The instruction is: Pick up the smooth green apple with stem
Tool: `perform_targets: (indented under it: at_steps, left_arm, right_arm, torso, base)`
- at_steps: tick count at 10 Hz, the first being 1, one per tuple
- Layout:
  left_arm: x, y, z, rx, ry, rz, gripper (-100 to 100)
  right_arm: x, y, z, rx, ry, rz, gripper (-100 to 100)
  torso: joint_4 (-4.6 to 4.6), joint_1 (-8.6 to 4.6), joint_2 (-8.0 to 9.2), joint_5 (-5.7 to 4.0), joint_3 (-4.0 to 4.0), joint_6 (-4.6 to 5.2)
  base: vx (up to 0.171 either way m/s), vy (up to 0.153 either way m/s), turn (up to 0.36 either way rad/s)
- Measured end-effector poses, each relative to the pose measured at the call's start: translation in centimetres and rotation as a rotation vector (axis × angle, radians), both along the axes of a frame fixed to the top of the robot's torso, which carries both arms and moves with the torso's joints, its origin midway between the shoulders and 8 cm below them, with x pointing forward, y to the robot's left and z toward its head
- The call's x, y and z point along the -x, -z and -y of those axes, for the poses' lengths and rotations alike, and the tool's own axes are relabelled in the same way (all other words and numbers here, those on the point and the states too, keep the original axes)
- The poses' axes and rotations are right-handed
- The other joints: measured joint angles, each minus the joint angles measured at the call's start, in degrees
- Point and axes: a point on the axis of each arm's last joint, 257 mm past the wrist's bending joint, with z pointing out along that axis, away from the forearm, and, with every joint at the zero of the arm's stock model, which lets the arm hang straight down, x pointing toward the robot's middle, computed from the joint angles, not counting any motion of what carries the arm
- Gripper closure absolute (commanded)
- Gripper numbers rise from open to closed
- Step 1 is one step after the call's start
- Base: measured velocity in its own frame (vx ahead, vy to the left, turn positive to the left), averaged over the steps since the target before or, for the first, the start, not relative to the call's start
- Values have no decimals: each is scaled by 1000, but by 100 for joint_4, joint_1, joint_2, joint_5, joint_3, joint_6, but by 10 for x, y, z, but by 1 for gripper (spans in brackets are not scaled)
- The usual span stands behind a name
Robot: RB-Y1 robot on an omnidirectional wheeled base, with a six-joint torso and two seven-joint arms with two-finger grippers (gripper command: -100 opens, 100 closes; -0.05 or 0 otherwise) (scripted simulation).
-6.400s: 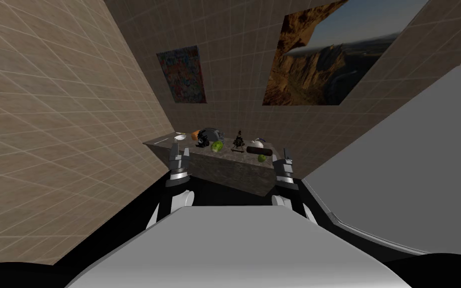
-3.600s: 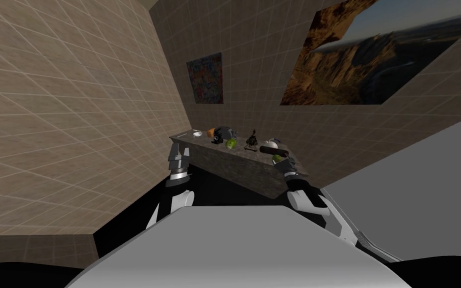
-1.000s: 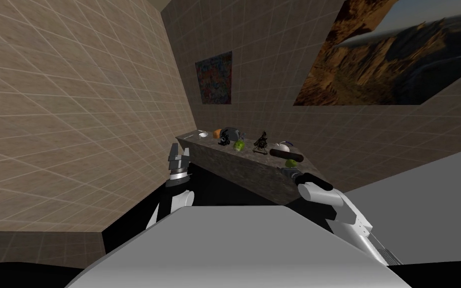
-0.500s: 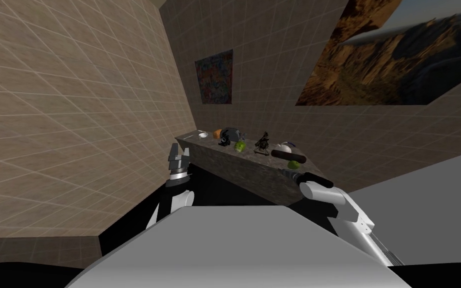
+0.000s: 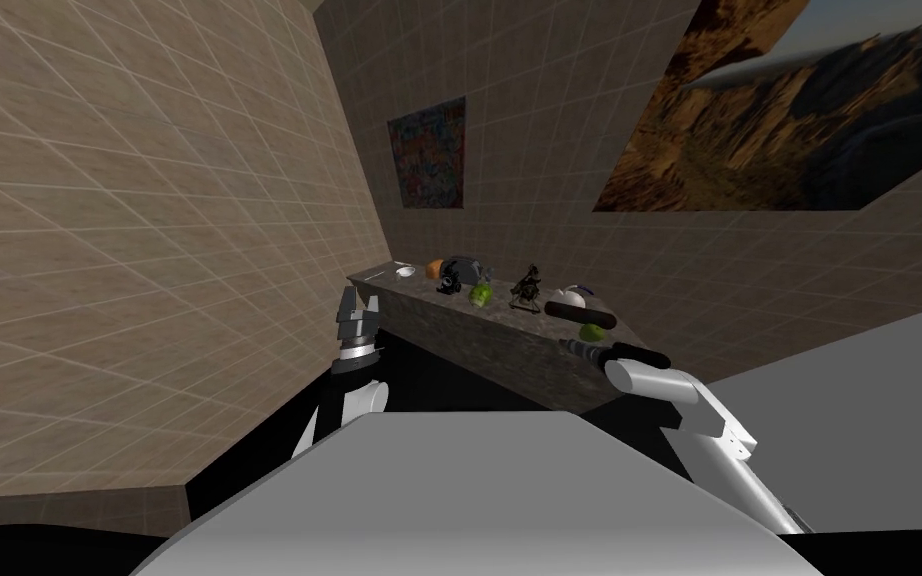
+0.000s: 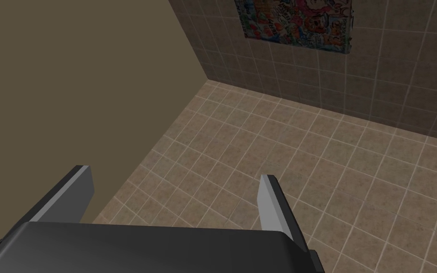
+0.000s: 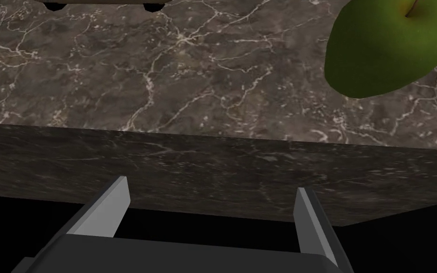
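The smooth green apple (image 5: 592, 331) with its brown stem (image 7: 409, 7) sits near the right end of a dark marble counter (image 5: 469, 335). In the right wrist view the apple (image 7: 388, 42) rests on the counter top, a little back from the front edge and off to one side of my fingers. My right gripper (image 7: 210, 213) is open and empty, held just before and below the counter's front edge (image 7: 213, 175). From the head, the right gripper (image 5: 569, 346) is at that edge, just short of the apple. My left gripper (image 5: 357, 303) stands open by the counter's left end, empty (image 6: 172, 199).
Along the counter lie a black cylinder (image 5: 579, 313), a white teapot (image 5: 569, 296), a dark figurine (image 5: 526, 287), a second green item (image 5: 481, 293), a dark appliance (image 5: 464, 268), an orange (image 5: 434, 267) and a white bowl (image 5: 406, 270). Tiled walls close in behind and to the left.
My view has shifted closer to the counter and turned. The right arm has stretched forward and its gripper has come up to the counter's right end near the apple. The left arm has stayed put.
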Motion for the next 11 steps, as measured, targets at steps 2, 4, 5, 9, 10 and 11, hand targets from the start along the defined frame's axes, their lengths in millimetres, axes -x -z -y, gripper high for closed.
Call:
perform_targets:
  at_steps: [2,4,5,9,10,11]
  left_arm:
    - [0,0,0,0,0,0,0]
    - [0,0,0,0,0,0,0]
    - [0,0,0,0,0,0,0]
    - [0,0,0,0,0,0,0]
    - [0,0,0,0,0,0,0]
    - [0,0,0,0,0,0,0]
  right_arm:
    - [6,8,5,-65,53,-34,-100]
    - [12,12,10,-112,95,-55,-100]
    - [16,15,12,-138,120,-69,-100]
    - [29,22,24,-247,230,-127,-100]
    - [32,22,27,-273,259,-142,-100]
    - [37,23,29,-295,285,-156,-100]
  torso:
    - [-3,0,-9,0,-6,-1]
    - [1,-6,4,-1,3,1]
    - [0,-5,2,-2,1,0]
    - [-4,-8,-12,-2,-8,-1]
    - [-2,-6,-8,-2,-5,1]
    - [-2,-7,-5,-2,-4,0]
  base:
    - [55,13,-9]
    - [58,11,-44]
    - [91,24,-59]
    - [95,12,-44]
    - [77,9,-43]
    - [112,-4,-63]
